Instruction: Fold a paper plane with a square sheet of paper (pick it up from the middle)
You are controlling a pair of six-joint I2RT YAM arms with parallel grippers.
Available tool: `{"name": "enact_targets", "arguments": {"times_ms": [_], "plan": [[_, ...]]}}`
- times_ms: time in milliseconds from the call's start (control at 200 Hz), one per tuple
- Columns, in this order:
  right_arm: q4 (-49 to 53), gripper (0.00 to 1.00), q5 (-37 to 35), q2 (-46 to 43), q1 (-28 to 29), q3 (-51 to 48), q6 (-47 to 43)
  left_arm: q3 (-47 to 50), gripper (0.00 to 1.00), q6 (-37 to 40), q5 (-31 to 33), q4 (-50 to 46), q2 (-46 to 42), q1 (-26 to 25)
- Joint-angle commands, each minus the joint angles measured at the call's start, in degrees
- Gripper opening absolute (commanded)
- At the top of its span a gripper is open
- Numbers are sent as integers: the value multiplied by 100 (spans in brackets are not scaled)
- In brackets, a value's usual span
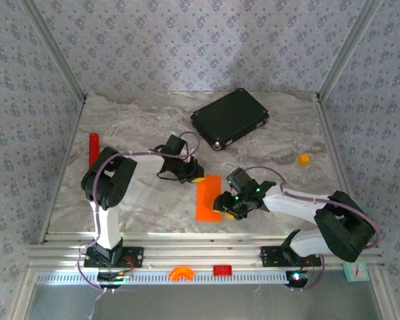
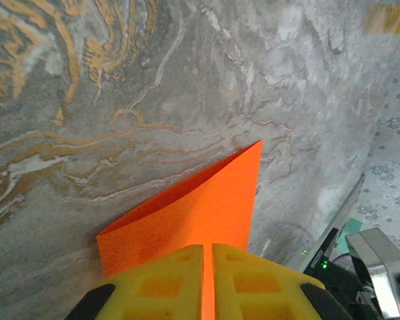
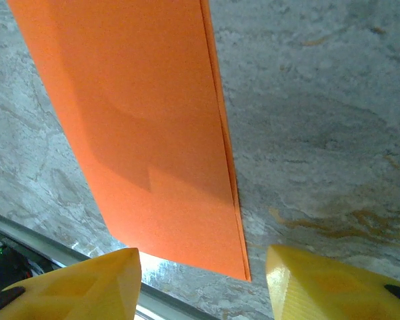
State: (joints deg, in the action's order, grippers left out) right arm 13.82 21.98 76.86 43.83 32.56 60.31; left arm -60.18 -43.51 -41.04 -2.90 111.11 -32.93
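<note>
Left claw (image 1: 196, 177) is clenched on the sheet of paper (image 1: 209, 198), pinching the sheet's far edge near its 11 o'clock corner. In the left wrist view its yellow fingers (image 2: 153, 287) press flat together with a thin line of orange caught between them. The paper spreads ahead of them to a sharp corner pointing toward 1 o'clock over the marbled table (image 1: 133, 120).

Right claw (image 1: 228, 205) is released and sits at the sheet's 4 o'clock side, just beside its right edge. In the right wrist view its two yellow fingers (image 3: 87, 283) stand well apart, with the near corner of the sheet showing in the gap and touching neither one. Along the sheet's right-hand edge two layers lie one on the other, so the paper is folded over into a long rectangle.

From above, the sheet lies at about 6 o'clock from the table's middle, its long side running from 12 to 6, between the two claws.

A black flat case (image 1: 230, 118) rests at 12 to 1 o'clock, well apart from the paper. A red cylinder (image 1: 93, 150) lies at 9 o'clock by the left edge, and a small orange-yellow lump (image 1: 305, 159) at 3 o'clock. On the front rail, at 6 o'clock, sit an orange curved piece (image 1: 181, 273) and a red block (image 1: 222, 270).
</note>
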Motion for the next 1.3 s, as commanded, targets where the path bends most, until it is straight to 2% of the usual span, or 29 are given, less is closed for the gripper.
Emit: {"name": "enact_targets", "arguments": {"times_ms": [0, 405, 950, 1294], "plan": [[-29, 55, 127, -66, 72, -133, 138, 43, 13, 191, 157, -215, 237, -12], [-580, 54, 402, -147, 78, -304, 304, 191, 13, 292, 341, -341, 258, -11], [-536, 54, 390, 81, 70, -246, 332, 226, 12, 265, 386, -383, 255, -17], [-937, 46, 449, 80, 30, -100, 341, 196, 12, 260, 372, -387, 253, -22]]}}
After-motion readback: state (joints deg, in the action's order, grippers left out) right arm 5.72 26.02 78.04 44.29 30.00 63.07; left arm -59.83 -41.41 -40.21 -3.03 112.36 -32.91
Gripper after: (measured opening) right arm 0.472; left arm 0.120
